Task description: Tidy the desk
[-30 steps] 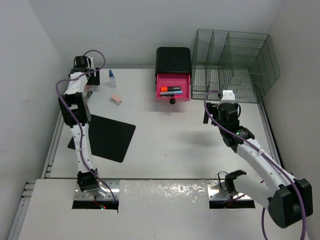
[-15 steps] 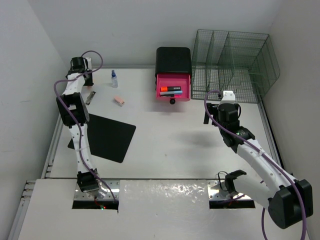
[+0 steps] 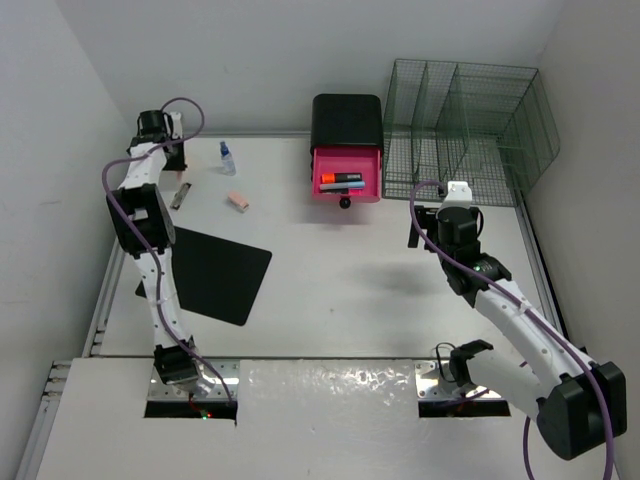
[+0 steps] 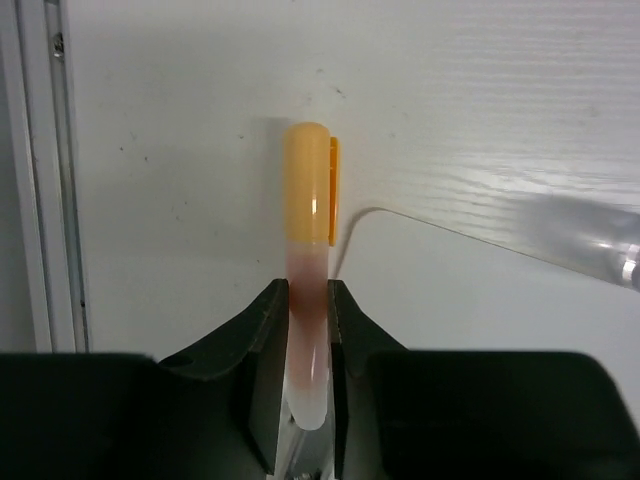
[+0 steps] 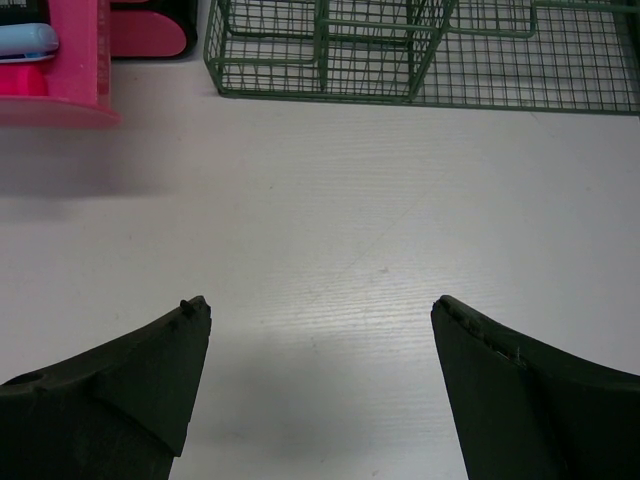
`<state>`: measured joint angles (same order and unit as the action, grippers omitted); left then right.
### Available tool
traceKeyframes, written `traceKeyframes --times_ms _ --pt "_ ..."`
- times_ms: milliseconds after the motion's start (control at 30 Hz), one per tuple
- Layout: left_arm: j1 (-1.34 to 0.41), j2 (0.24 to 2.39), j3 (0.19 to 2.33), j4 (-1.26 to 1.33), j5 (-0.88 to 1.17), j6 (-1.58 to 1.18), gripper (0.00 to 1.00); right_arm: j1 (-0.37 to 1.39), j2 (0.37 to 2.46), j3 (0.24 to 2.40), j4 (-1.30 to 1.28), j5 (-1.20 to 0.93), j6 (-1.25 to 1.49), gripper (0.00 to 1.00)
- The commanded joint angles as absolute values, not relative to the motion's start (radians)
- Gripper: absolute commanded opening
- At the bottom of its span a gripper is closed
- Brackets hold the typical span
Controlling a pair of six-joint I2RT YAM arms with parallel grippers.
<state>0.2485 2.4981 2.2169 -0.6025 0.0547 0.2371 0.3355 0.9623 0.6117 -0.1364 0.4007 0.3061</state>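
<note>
On the white desk [image 3: 330, 290], my left gripper [image 3: 168, 152] reaches to the far left corner. In the left wrist view it [image 4: 310, 295] is shut on the pale pink barrel of a marker with an orange cap [image 4: 311, 190]; the cap points away from the fingers. From above, the marker is hidden by the arm. My right gripper [image 3: 412, 230] hangs over bare desk right of centre, and in the right wrist view it [image 5: 320, 310] stands wide open with nothing between the fingers.
A black-and-pink drawer unit [image 3: 347, 160] stands at the back with its drawer open and markers inside. A green wire rack [image 3: 465, 130] is at back right. A small bottle [image 3: 226, 157], a pink eraser [image 3: 238, 201], a small dark object [image 3: 181, 195] and a black clipboard [image 3: 215, 272] lie on the left. A metal rail [image 4: 40, 170] borders the desk.
My left gripper has closed on the marker and shifted a little left toward the back corner. The right arm has stayed still.
</note>
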Motion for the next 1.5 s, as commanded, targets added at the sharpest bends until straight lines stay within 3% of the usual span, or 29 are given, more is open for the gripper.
traceKeyframes --times_ms 0,433,633,733,933,1167,1467 --pt "0.256 2.333 2.201 -0.575 0.100 0.189 0.00 0.333 0.957 0.644 -0.117 0.394 0.308 0.88" --pt "0.232 2.022 2.194 -0.612 0.169 0.175 0.00 0.331 0.956 0.647 -0.123 0.361 0.302 0.89" --pt "-0.052 1.833 2.103 -0.595 0.066 0.356 0.00 0.333 0.966 0.644 -0.112 0.347 0.308 0.89" --pt "-0.283 1.862 2.120 -0.655 0.037 0.422 0.00 0.331 0.957 0.644 -0.114 0.344 0.311 0.89" --pt "-0.565 2.008 2.123 -0.677 -0.092 0.567 0.00 0.333 0.920 0.635 -0.133 0.360 0.308 0.89" --pt "-0.643 2.201 2.264 -0.638 -0.186 0.635 0.00 0.331 0.874 0.621 -0.167 0.408 0.299 0.89" --pt "-0.667 2.278 2.221 -0.546 -0.274 0.709 0.02 0.333 0.880 0.618 -0.163 0.419 0.295 0.89"
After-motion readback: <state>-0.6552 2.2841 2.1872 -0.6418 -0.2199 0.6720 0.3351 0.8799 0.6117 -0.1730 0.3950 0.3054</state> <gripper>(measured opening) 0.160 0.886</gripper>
